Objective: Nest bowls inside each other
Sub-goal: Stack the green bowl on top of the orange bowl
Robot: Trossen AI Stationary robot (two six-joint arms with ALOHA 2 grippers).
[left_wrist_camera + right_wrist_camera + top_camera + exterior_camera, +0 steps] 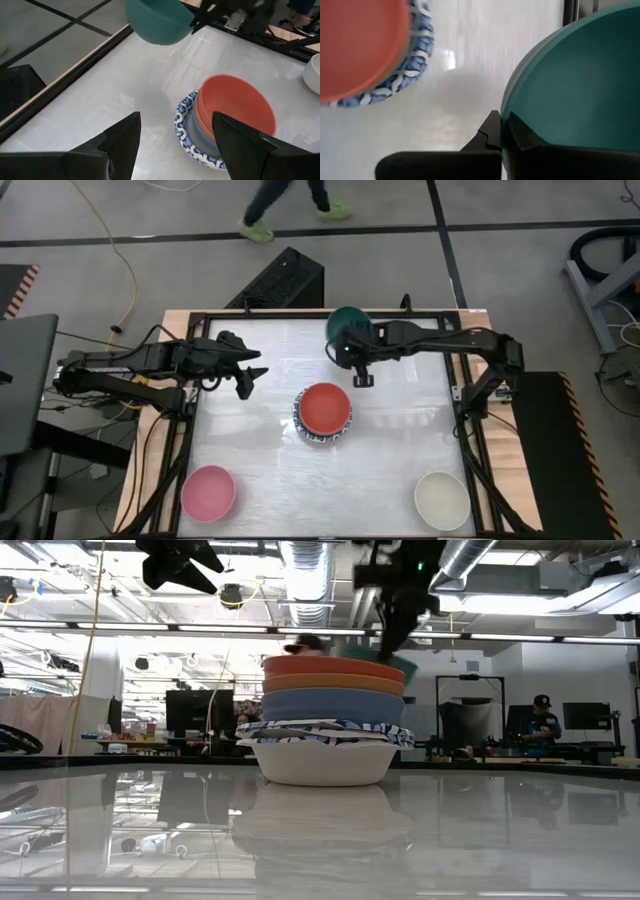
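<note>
- 0 brand names, labels or readable words show on the bowls, the arms or the table.
- 1 stack of nested bowls sits near the middle of the white table: in the low view a white bowl is at the bottom, blue-patterned rims above it, then a plain blue bowl, an orange bowl and a red bowl on top.
- 1 dark green bowl is lifted off the table near the far edge; the right gripper has its fingers pressed together on that bowl's rim, as the right wrist view shows with the wall between the 2 dark fingers.
- 1 pink bowl stands alone at the near left corner, and 1 cream bowl stands alone at the near right corner, both well apart from the stack.
- 2 fingers of the left gripper are spread apart and hold nothing; it hangs above the table to the left of the stack.
- Glossy and pale, the table surface mirrors the stack and the ceiling lights in the low view.
- 1 person's legs cross the grey floor beyond the table in the high view, near a yellow cable.
- Behind the table the low view shows a workshop with ceiling ducts, monitors, and a person in a cap at the right.
</note>
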